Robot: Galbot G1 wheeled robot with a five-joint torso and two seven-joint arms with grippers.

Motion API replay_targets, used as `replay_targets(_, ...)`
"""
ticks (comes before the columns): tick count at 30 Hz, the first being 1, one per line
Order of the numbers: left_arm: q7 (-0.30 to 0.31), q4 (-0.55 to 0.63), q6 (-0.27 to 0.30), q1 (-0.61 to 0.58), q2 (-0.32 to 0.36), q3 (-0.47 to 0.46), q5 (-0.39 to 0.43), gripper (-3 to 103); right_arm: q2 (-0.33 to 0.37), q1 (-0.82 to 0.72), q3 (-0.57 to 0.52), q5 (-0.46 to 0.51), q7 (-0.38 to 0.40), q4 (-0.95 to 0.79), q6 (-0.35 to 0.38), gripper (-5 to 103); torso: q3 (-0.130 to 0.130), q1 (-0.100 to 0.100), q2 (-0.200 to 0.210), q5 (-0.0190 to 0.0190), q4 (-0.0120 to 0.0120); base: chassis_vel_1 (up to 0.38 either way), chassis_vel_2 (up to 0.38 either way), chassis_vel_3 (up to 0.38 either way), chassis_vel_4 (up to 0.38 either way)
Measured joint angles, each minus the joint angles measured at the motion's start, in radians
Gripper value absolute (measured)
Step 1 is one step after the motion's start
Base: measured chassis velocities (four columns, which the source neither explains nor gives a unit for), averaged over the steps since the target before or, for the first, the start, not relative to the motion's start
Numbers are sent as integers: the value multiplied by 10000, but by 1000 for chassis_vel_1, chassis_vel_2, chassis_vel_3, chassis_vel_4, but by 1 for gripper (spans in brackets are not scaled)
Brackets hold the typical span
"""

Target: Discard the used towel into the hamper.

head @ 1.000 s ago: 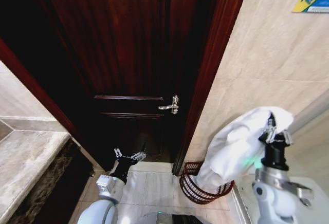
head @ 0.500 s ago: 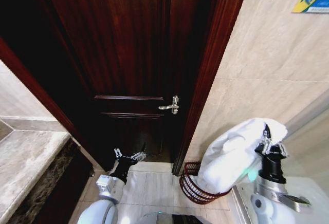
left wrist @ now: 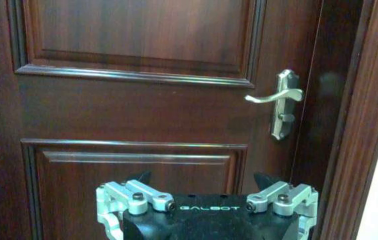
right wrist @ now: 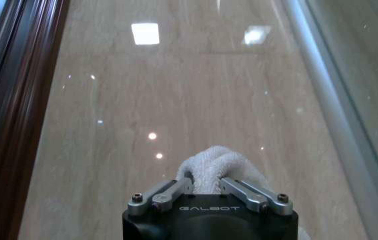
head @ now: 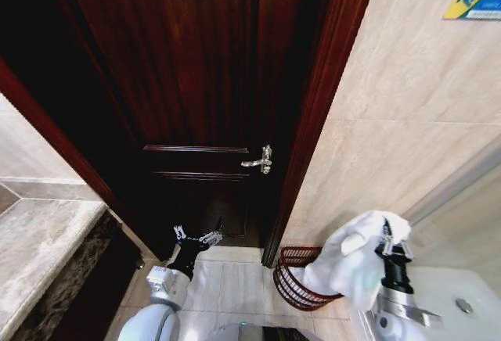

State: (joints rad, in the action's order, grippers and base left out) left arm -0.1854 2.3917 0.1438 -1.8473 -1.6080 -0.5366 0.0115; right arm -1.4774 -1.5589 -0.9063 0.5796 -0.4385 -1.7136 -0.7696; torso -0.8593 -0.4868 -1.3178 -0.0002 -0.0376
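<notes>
Head view: my right claw [head: 385, 235], at 4 o'clock, is clamped on the white towel [head: 351, 263], whose bulk hangs over the hamper [head: 293, 285] at 5 o'clock. The hamper sits on the floor between the door frame [head: 313, 122] and the tiled wall [head: 407, 106], its near rim free. My left claw [head: 197, 238], at 7 o'clock, is spread wide and holds nothing, facing the door [head: 196, 83].

Right wrist view: towel bunched between the fingers [right wrist: 169, 192].

Left wrist view: door handle [left wrist: 279, 100] beyond the parted fingers [left wrist: 142, 195].
</notes>
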Motion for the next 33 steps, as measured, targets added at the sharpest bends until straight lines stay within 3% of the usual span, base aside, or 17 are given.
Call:
replay_targets(18,1,0,0,0,0,0,0,100,-389,1442,803,-736,38,2279,51,5,0,0,0,-1,0,0,0,0,0)
replay_targets(27,0,0,0,0,0,-1,0,100,-750,1858,1342,-893,454,2405,137,5,0,0,0,2,0,0,0,0,0)
replay_targets(33,0,0,0,0,0,0,0,100,-380,2488,954,-651,815,2594,533,5,-1,0,1,-1,-1,0,0,0,0)
